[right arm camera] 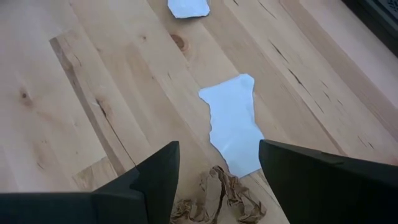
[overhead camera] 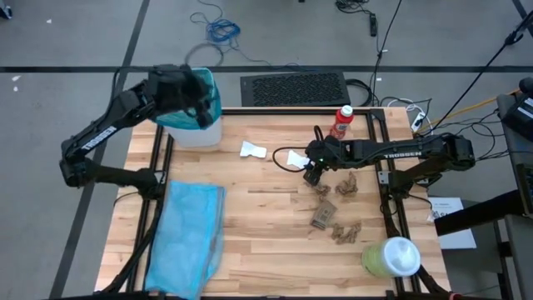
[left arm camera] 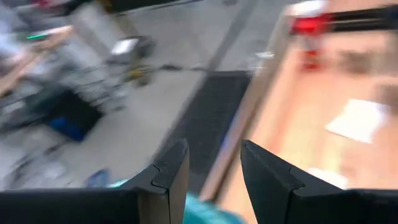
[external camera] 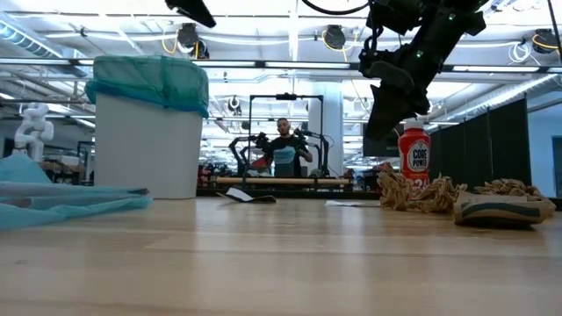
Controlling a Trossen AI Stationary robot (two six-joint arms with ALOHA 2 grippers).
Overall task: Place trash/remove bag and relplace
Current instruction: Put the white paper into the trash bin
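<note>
Left gripper (overhead camera: 202,100) sits over the bin (overhead camera: 193,132) at the far left corner of the table (overhead camera: 266,242). Jaws spread with a clear gap and nothing between them in the left wrist view (left arm camera: 214,180); that view is motion-blurred.

Bin is white, lined with the teal bag (external camera: 149,81), rim folded over the top edge. No writing visible on bin or bag.

Pale blue spare bag (overhead camera: 187,237) lies flat along the near left edge of the table, well apart from the bin.

Two white paper scraps (overhead camera: 252,151) lie mid-table toward the far side. The second one (right arm camera: 234,124) is just ahead of the right gripper.

Right gripper (overhead camera: 313,177) is at table centre, pointed down over the trash. Jaws spread, not pinching anything; a crumpled brown scrap (right arm camera: 214,199) lies on the wood between the fingers (right arm camera: 155,180).

"TROSSEN" reads in white along the right arm's forearm (overhead camera: 391,152).

More brown paper scraps (overhead camera: 337,212) are scattered on the right half of the table, just beside and nearer than the gripper.

Red bottle (external camera: 414,156) with a white cap stands at the far right edge; label reads "CORE POWER".

Pale green container (overhead camera: 391,257) with a white top stands at the near right corner. No label legible.

Low view: a person (external camera: 284,151) stands behind another rig in the room beyond the table.
</note>
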